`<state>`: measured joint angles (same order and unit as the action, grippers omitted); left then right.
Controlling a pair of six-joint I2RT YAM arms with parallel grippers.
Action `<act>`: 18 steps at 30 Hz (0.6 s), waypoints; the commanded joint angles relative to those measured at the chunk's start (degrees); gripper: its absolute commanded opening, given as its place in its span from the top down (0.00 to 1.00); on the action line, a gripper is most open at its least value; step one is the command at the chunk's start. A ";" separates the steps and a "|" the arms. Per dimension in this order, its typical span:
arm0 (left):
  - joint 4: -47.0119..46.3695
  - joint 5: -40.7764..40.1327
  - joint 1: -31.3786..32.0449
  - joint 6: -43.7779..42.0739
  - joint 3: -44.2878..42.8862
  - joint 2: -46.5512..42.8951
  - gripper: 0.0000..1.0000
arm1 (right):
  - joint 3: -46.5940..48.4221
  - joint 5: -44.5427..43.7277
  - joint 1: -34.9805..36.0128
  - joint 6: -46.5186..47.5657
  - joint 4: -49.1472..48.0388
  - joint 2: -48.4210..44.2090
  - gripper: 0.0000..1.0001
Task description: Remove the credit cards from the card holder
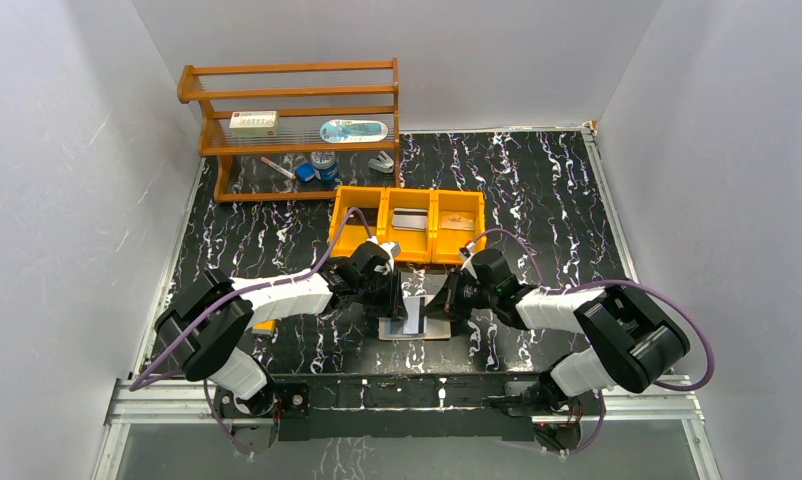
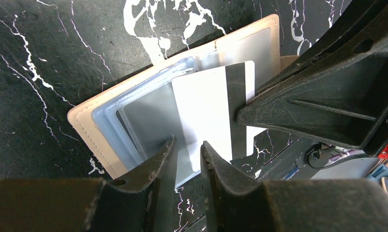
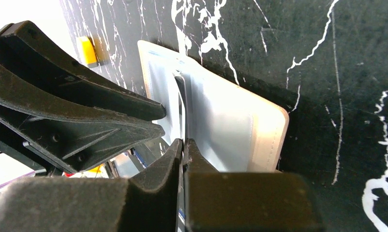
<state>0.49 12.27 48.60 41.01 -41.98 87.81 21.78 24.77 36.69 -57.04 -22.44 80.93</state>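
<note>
The tan card holder [image 2: 83, 126] lies spread open on the black marbled table, its clear plastic sleeves [image 2: 143, 116] facing up. A white credit card [image 2: 201, 111] with a dark stripe sticks out of a sleeve. My right gripper [image 2: 240, 113] is shut on that card's edge; in the right wrist view the card [image 3: 182, 104] shows edge-on between its shut jaws [image 3: 184, 141]. My left gripper [image 2: 187, 145] stands at the near edge of the sleeves, jaws a narrow gap apart and holding nothing. From above, both grippers [image 1: 392, 293] [image 1: 440, 300] meet over the holder [image 1: 432, 333].
An orange three-compartment tray [image 1: 409, 190] sits just behind the grippers, with a grey card [image 1: 409, 220] and a brownish card [image 1: 457, 222] in it. A wooden shelf [image 1: 292, 95] with small items stands at the back left. White walls enclose the table.
</note>
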 commanded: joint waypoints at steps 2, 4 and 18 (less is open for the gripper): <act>7.04 0.21 0.44 -2.48 1.70 1.37 0.77 | -1.30 1.99 -0.44 -2.36 -4.68 0.95 0.87; 7.15 0.28 0.40 -2.47 1.75 1.61 0.77 | -1.30 2.44 -0.42 -3.55 -6.48 1.95 0.84; 7.33 0.55 0.43 -2.66 1.53 2.27 0.78 | -1.12 3.68 -0.38 -6.20 -11.71 4.56 0.86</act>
<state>0.89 12.91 48.60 40.01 -41.98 87.88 20.73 27.20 36.38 -62.39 -29.21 85.54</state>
